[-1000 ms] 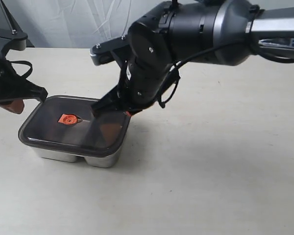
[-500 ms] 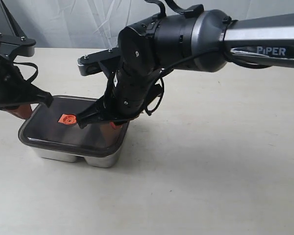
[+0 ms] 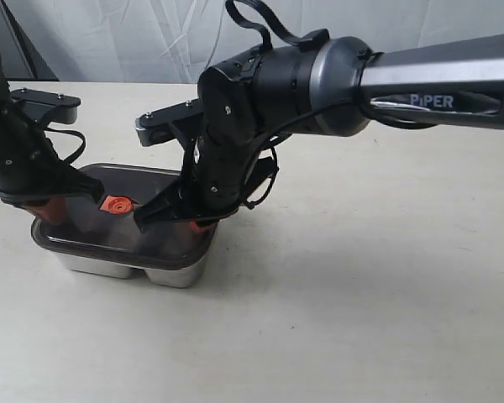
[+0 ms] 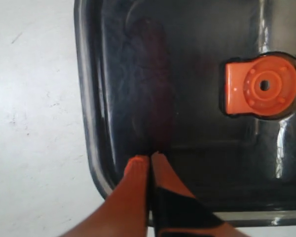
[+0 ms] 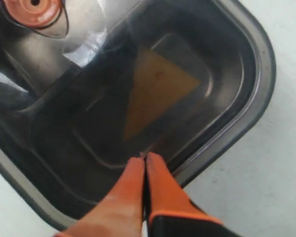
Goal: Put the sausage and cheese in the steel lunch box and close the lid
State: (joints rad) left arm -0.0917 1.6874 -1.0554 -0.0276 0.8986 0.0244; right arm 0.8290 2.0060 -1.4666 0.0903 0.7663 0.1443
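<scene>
The steel lunch box (image 3: 122,266) stands on the table with the dark translucent lid (image 3: 91,232) lying on it, orange valve (image 3: 115,204) at its centre. Through the lid the yellow cheese (image 5: 155,91) shows in one compartment. A dim reddish streak, the sausage (image 4: 155,84), shows under the lid in the other. My left gripper (image 3: 55,210) is shut, its orange tips (image 4: 150,158) just above the lid near its left end. My right gripper (image 3: 197,225) is also shut, with its tips (image 5: 144,159) just above the lid by the right rim. Neither holds anything.
The pale table (image 3: 361,294) stretches to the right and front of the box. A white curtain (image 3: 151,42) hangs behind. The bulky right arm (image 3: 260,109) leans over the box's right half.
My left gripper has moved right from beside the box to above the lid's left end. My right gripper has shifted left and lower over the lid. The lid has not moved.
</scene>
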